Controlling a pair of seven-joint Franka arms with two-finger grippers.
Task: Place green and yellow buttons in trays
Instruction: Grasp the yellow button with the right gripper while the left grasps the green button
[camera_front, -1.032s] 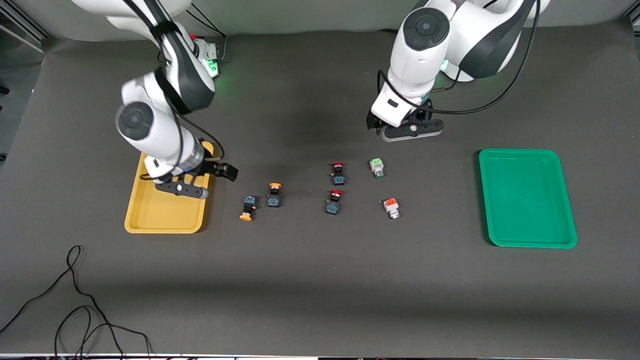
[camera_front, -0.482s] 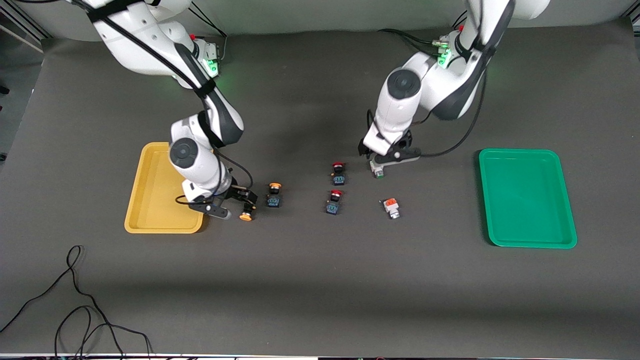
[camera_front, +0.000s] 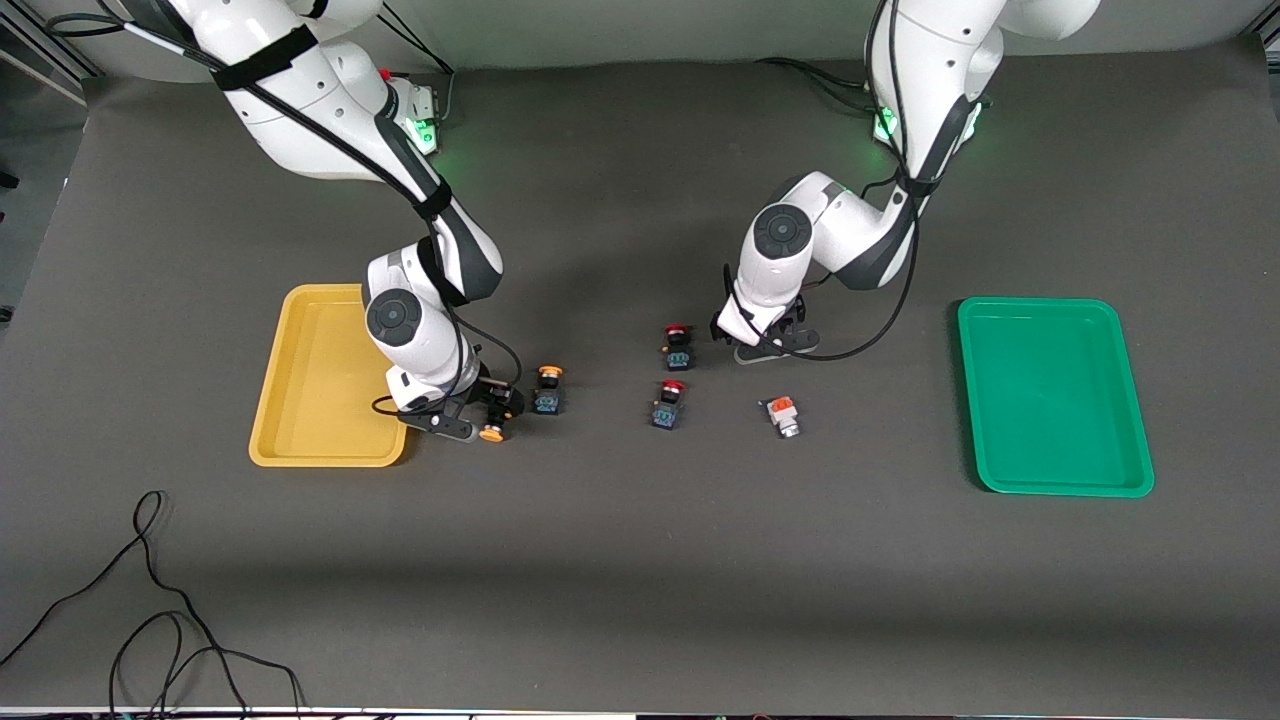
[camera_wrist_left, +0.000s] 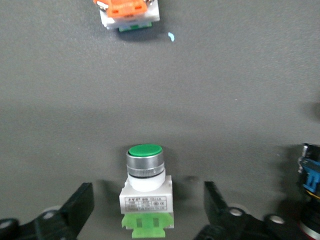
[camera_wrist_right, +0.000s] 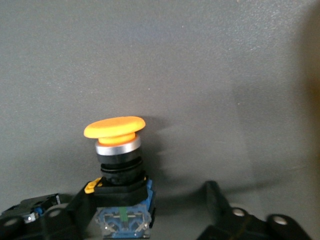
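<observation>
My right gripper (camera_front: 478, 418) is open, down at the table beside the yellow tray (camera_front: 300, 330). It straddles a lying yellow-orange button (camera_wrist_right: 116, 131) with a black-blue body; one finger (camera_wrist_right: 75, 212) touches the body, the other stands apart. The button's cap shows in the front view (camera_front: 490, 433). My left gripper (camera_front: 762, 345) is open, down around the pale-green button (camera_wrist_left: 146, 192), fingers (camera_wrist_left: 80, 207) clear on both sides; the front view hides this button. A second yellow-orange button (camera_front: 547, 392) and the orange-capped white button (camera_front: 783, 416) lie on the mat. The green tray (camera_front: 1055, 400) is empty.
Two red-capped buttons (camera_front: 677, 347) (camera_front: 668, 403) sit between the two grippers, the nearer-to-the-robots one close beside my left gripper. A black cable (camera_front: 150, 600) loops on the mat near the front camera at the right arm's end.
My right gripper came off the yellow tray and down around the lying yellow-orange button. My left gripper came toward the front camera and down around the pale-green button.
</observation>
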